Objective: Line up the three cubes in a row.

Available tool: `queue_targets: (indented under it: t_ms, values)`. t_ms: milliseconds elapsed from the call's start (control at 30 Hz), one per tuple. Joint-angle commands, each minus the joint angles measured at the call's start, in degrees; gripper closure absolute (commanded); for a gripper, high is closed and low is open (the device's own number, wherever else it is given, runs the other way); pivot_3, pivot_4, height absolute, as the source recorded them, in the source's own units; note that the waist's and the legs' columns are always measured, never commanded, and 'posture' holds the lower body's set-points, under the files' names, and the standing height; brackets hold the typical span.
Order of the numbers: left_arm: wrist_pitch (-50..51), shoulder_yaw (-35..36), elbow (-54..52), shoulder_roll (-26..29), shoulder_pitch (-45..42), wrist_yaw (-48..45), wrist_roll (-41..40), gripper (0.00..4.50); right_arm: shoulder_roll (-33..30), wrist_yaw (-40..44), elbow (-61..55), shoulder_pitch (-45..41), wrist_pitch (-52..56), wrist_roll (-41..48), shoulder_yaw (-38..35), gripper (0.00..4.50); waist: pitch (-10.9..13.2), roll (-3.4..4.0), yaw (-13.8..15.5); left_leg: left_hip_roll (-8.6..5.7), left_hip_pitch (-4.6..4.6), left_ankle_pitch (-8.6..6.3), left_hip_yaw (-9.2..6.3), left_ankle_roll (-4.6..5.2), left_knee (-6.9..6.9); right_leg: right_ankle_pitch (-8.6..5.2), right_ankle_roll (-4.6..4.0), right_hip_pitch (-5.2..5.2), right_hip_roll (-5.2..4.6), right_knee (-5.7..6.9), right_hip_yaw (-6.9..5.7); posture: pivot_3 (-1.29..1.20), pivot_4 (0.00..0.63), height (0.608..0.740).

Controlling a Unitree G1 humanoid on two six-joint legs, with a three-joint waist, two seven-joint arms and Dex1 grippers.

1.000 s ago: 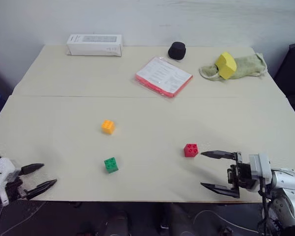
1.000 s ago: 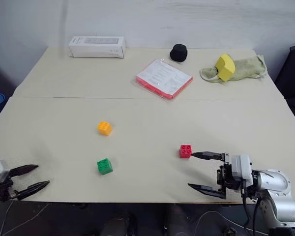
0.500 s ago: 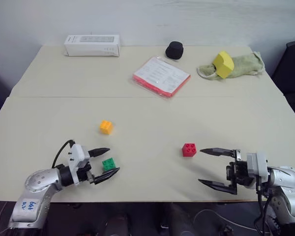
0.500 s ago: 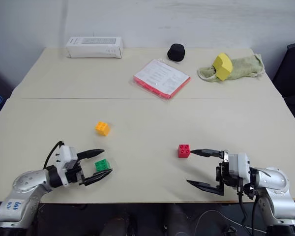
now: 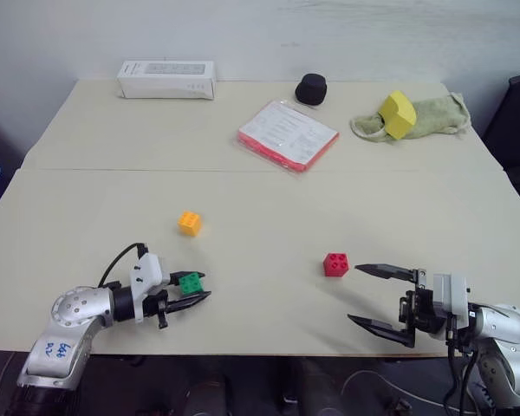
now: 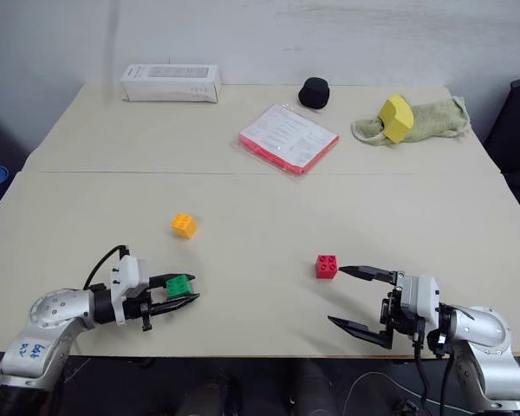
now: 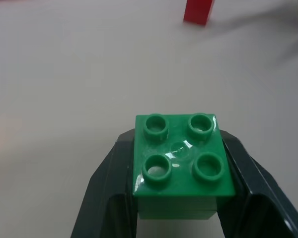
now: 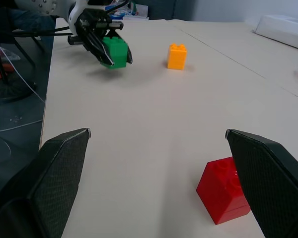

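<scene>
Left gripper (image 5: 189,290) pinching the green cube (image 5: 191,282) at the near edge of the table (image 5: 95,208).

Its two black fingers clamp the cube's sides, studs up, presumably to carry it into line. The right gripper (image 5: 383,296) waits with jaws spread wide, the red cube (image 5: 335,264) just beyond its far fingertip. The orange-yellow cube (image 5: 190,224) sits apart, farther back.
</scene>
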Motion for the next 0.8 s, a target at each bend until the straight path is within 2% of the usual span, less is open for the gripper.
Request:
queue_targets:
  t_ms: [33, 100, 233, 367, 500, 700, 800]
  values:
    - [0.29, -6.67, 0.77, -0.84, -7.87, -3.71, 2.11, 2.97, -1.22, -0.09, -1.65, 0.61, -0.67, 1.06, -2.93, 0.0, 0.0, 0.0, 0.6, -0.02, 0.0, 0.01, 0.01, -0.02, 0.01, 0.0, 0.0, 0.01, 0.0, 0.0, 0.0, 0.0, 0.15, 0.74]
    - [-0.98, -10.73, 4.82, -2.64, -13.23, -4.72, 5.1, 2.97, -1.77, -0.11, -1.69, 0.82, -0.32, 1.38, -3.97, 0.0, 0.0, 0.0, 0.84, -0.04, -0.03, 0.06, 0.03, -0.12, 0.08, 0.02, 0.03, 0.02, 0.03, -0.01, 0.01, 0.0, 0.15, 0.74]
    - [-6.78, -18.56, 17.94, -11.15, -23.98, -3.18, 12.88, 2.97, -2.77, -0.7, -2.12, 1.76, 0.73, 2.01, -6.32, 0.0, 0.0, 0.0, 1.08, -0.08, -0.08, 0.08, 0.07, -0.13, 0.25, 0.05, 0.1, 0.04, 0.08, -0.03, 0.02, 0.0, 0.15, 0.74]
    - [-8.23, -21.88, 26.08, -17.31, -29.4, -2.06, 16.49, 2.97, -2.53, -2.18, -4.51, 3.23, 1.74, 2.09, -6.95, 0.0, 0.01, -0.02, 0.85, -0.03, -0.21, 0.04, 0.08, -0.1, 0.48, 0.08, 0.16, 0.03, 0.14, -0.05, 0.05, 0.0, 0.15, 0.74]
    - [-7.45, -23.1, 28.73, -19.94, -30.83, -1.6, 18.05, 2.97, -1.61, -4.1, -6.96, 5.89, 1.76, 1.77, -7.58, 0.0, 0.01, -0.02, 0.69, 0.01, -0.2, 0.05, 0.1, -0.13, 0.49, 0.08, 0.18, 0.0, 0.19, 0.0, 0.08, 0.0, 0.15, 0.74]
    - [-7.23, -23.17, 29.18, -20.06, -30.15, -1.36, 19.35, 2.97, -0.91, -6.16, -8.49, 8.0, 1.24, 1.45, -7.45, 0.0, 0.01, -0.02, 0.78, 0.01, -0.18, 0.06, 0.08, -0.13, 0.53, 0.07, 0.18, 0.02, 0.15, 0.06, 0.09, 0.0, 0.15, 0.74]
    - [-9.61, -21.5, 28.25, -19.31, -29.23, -0.81, 18.91, 1.99, -0.07, -6.46, -9.14, 7.98, 0.72, 2.56, -7.57, 0.0, 0.01, -0.02, 0.71, 0.01, -0.18, 0.06, 0.07, -0.13, 0.53, 0.07, 0.19, 0.02, 0.15, 0.05, 0.09, 0.0, 0.15, 0.74]
